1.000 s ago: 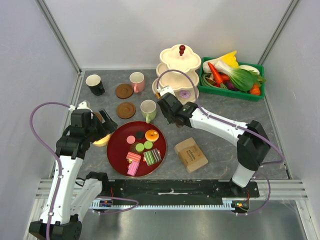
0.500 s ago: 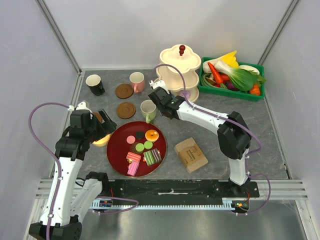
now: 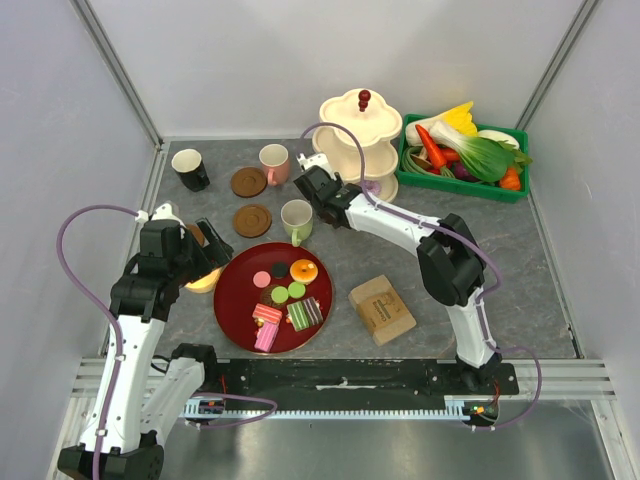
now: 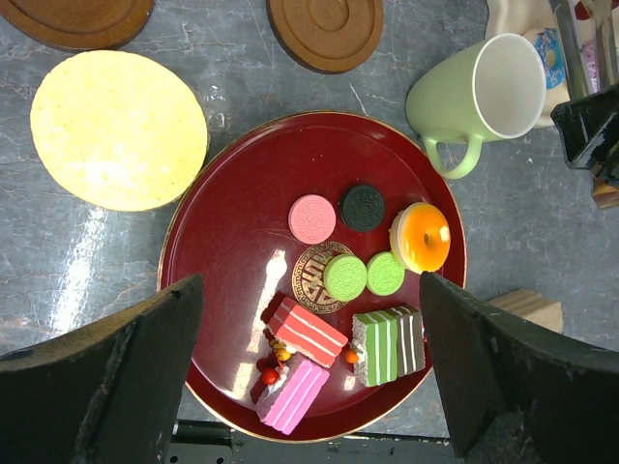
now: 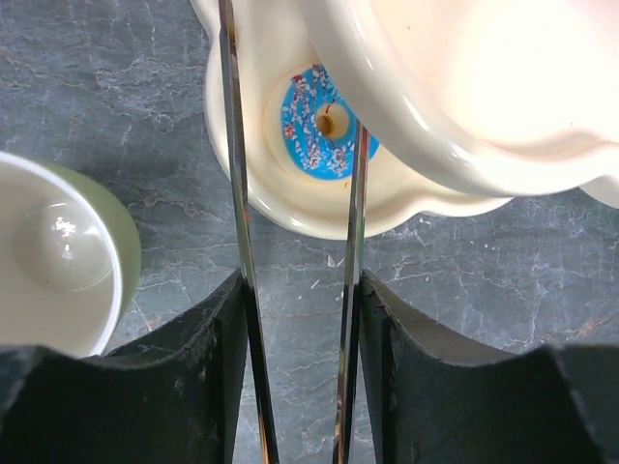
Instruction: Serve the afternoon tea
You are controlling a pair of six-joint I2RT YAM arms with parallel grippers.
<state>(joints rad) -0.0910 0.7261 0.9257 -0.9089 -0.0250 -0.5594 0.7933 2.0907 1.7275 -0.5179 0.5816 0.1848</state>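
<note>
- From above, the left gripper (image 3: 210, 247) hangs at the left rim of the red tray (image 3: 235, 300). The right gripper (image 3: 312, 183) reaches to the left edge of the cream tiered stand (image 3: 360, 120), just behind the green mug (image 3: 297, 218).
- The pink mug (image 3: 274, 163) and black mug (image 3: 190, 168) stand at the back left. One brown coaster (image 3: 249, 181) lies just beside the pink mug and a second coaster (image 3: 252, 220) lies left of the green mug.
- A green crate (image 3: 405, 178) of toy vegetables sits at the back right, and a tan block (image 3: 381, 308) lies right of the tray.
- In the left wrist view, the left gripper's jaws are spread wide with nothing between them, above the tray.
- The tray holds a pink macaron (image 4: 311, 218), a black cookie (image 4: 363, 207), an orange donut (image 4: 421, 237), two green macarons (image 4: 345, 277) and four striped cake slices (image 4: 308, 333).
- A yellow disc (image 4: 118, 130) lies just left of the tray.
- In the right wrist view, the right gripper's fingers (image 5: 193, 367) are closed on metal tongs (image 5: 237, 242), whose blades run along their inner faces.
- The blue donut (image 5: 319, 121) lies flat on the lowest tier (image 5: 290, 208). The right blade crosses its right edge and the left blade stands apart from it.
</note>
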